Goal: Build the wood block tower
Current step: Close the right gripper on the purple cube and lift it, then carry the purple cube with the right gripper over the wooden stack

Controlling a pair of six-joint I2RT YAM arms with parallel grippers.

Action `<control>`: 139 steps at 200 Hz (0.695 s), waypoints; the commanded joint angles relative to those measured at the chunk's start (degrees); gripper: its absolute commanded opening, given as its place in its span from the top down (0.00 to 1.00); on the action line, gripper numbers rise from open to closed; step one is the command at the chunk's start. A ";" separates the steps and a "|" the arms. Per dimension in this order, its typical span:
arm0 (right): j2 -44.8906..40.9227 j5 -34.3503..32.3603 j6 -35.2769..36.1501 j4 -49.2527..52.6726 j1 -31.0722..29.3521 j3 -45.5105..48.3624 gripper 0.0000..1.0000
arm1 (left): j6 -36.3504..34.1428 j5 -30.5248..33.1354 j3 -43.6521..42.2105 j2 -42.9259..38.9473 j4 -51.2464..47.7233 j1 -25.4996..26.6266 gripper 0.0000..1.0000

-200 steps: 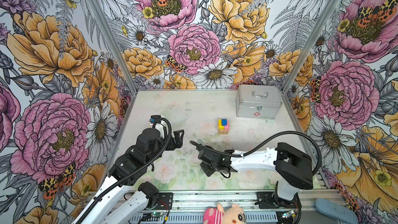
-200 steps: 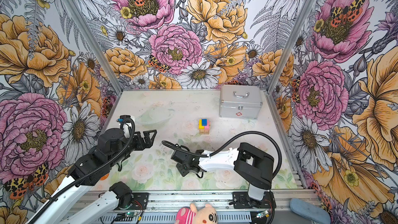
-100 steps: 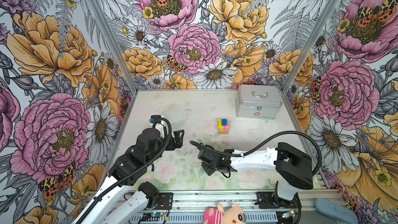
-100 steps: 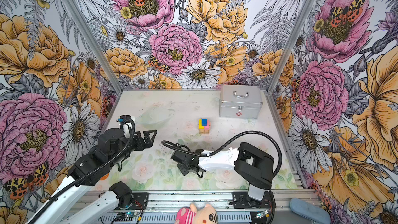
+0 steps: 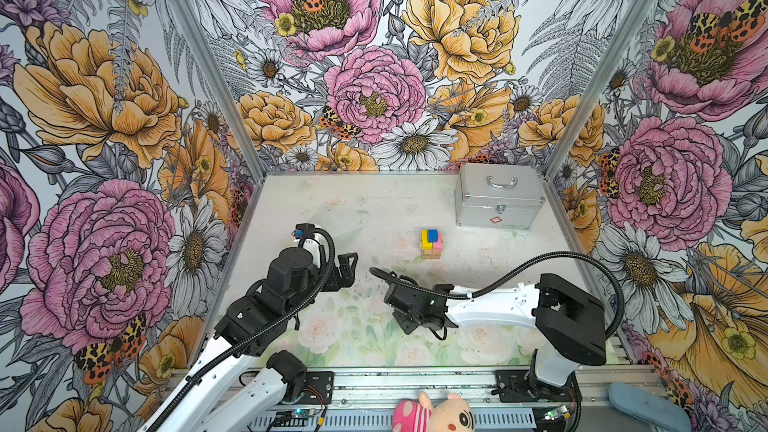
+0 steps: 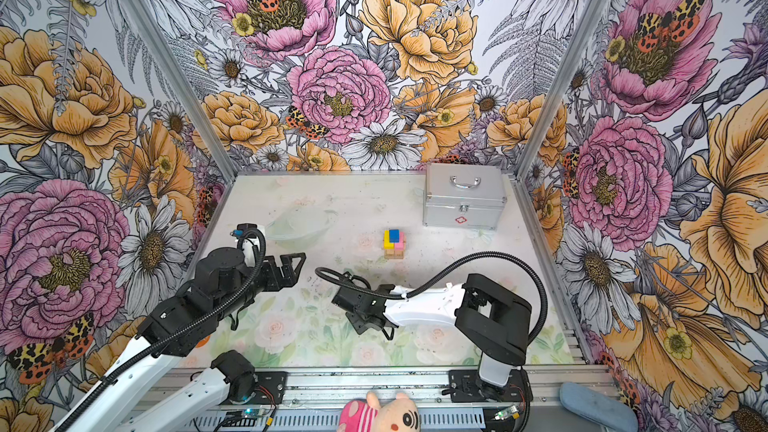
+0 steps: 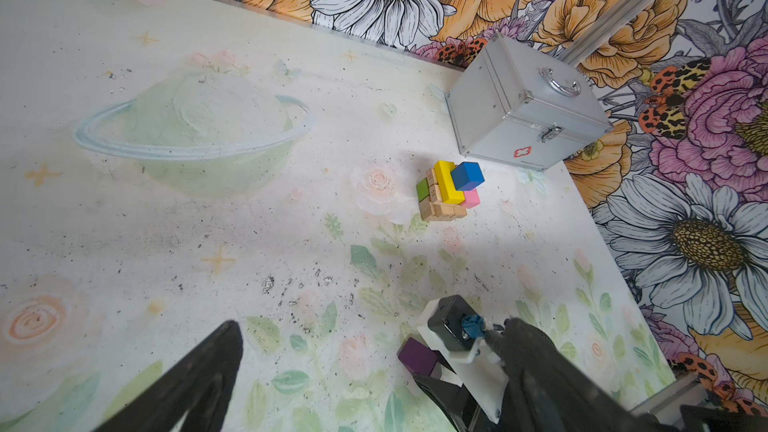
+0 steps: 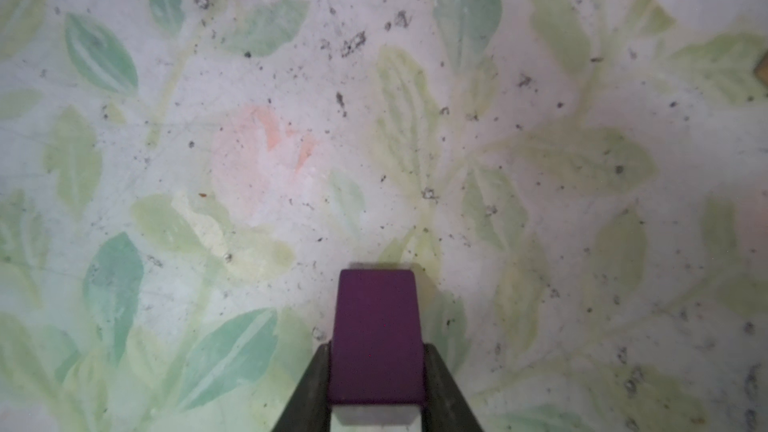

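The tower (image 5: 431, 243) (image 6: 393, 243) stands mid-table: plain tan blocks below, a green one in its side, then yellow and pink, with a blue block (image 7: 467, 175) on top. My right gripper (image 8: 376, 351) points down at the mat in front of the tower and is shut on a purple block (image 8: 376, 326), also seen as a purple block (image 7: 417, 361) in the left wrist view. In both top views the right wrist (image 5: 411, 303) hides that block. My left gripper (image 5: 347, 270) (image 6: 286, 270) hovers open and empty to the left.
A silver metal case (image 5: 498, 201) with a handle stands at the back right, close behind the tower. A pink plush toy (image 5: 432, 413) lies on the front rail. Flowered walls close in the table on three sides.
The right jaws have closed onto the purple block. Both arms have stayed almost where they were, and the tower is unchanged.
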State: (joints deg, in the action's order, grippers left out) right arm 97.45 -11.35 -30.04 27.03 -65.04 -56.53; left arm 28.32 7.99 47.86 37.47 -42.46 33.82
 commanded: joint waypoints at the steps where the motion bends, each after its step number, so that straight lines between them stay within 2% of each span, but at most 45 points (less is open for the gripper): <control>1: -3.14 -1.74 -1.24 0.40 0.88 -0.78 0.70 | 0.40 -1.31 -1.36 -1.15 2.25 -0.51 0.01; 88: -9.13 -2.45 -2.15 3.59 5.56 0.55 0.71 | 2.54 -0.76 -3.38 -1.82 2.81 -0.52 0.01; 139: -12.07 -4.40 -2.22 7.60 7.42 -1.75 0.71 | 3.27 -0.74 -4.24 -1.92 3.44 -0.43 0.01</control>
State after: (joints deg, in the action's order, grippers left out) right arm 87.90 -13.39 -31.68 31.90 -58.35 -56.45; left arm 30.68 7.99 44.47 35.75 -40.45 33.82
